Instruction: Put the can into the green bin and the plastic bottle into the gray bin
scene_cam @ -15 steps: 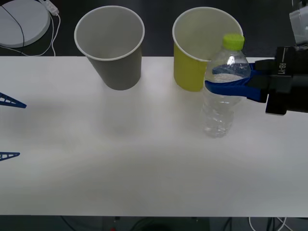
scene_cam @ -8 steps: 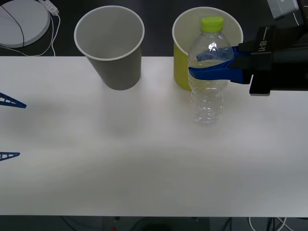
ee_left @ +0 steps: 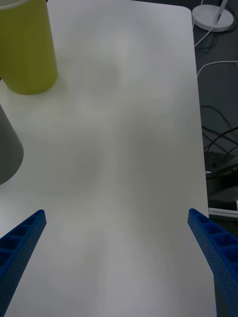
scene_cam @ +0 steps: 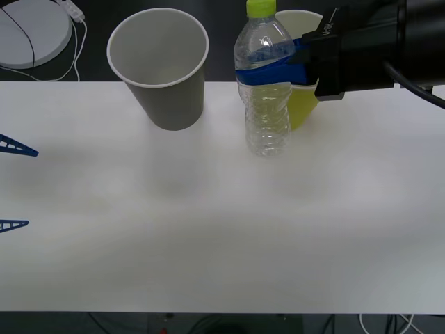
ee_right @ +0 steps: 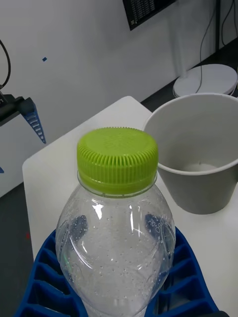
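plastic bottle [scene_cam: 264,90] carried leftward by right tool [scene_cam: 268,68], now overlapping green bin [scene_cam: 300,104]

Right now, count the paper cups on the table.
2: the gray bin stands at the table's far edge, and the green bin sits to its right, partly behind the plastic bottle.

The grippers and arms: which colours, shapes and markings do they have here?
Both grippers have blue ribbed fingers with a lattice of open cells. The right gripper sits on a boxy black wrist with small white lettering and a black cable. Of the left gripper, two thin pointed blue fingertips show.
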You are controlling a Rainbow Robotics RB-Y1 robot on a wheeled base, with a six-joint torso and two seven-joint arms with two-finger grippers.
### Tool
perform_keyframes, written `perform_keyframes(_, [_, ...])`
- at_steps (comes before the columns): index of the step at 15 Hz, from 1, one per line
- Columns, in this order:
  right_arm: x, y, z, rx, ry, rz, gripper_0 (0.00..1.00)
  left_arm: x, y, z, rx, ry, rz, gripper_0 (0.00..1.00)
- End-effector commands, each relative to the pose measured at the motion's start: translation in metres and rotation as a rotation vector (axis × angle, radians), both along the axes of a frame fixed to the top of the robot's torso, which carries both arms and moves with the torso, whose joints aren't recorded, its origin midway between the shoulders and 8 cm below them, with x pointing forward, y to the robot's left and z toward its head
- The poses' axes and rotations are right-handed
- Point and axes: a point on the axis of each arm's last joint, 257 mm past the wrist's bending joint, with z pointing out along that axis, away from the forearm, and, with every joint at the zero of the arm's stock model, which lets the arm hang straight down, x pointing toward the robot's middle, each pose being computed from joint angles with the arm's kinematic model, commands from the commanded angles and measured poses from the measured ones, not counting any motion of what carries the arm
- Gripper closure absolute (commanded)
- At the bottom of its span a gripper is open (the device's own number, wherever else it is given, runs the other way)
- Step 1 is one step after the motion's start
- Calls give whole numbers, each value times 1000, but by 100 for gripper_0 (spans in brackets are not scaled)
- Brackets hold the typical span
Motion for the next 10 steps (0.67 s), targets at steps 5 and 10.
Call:
perform_keyframes(5, [38,32,11,-50,1,9,100,0,0,0,0,0,0,0])
perform_keyframes(10, [64,53,15,-92,25,-2,100,0,0,0,0,0,0,0])
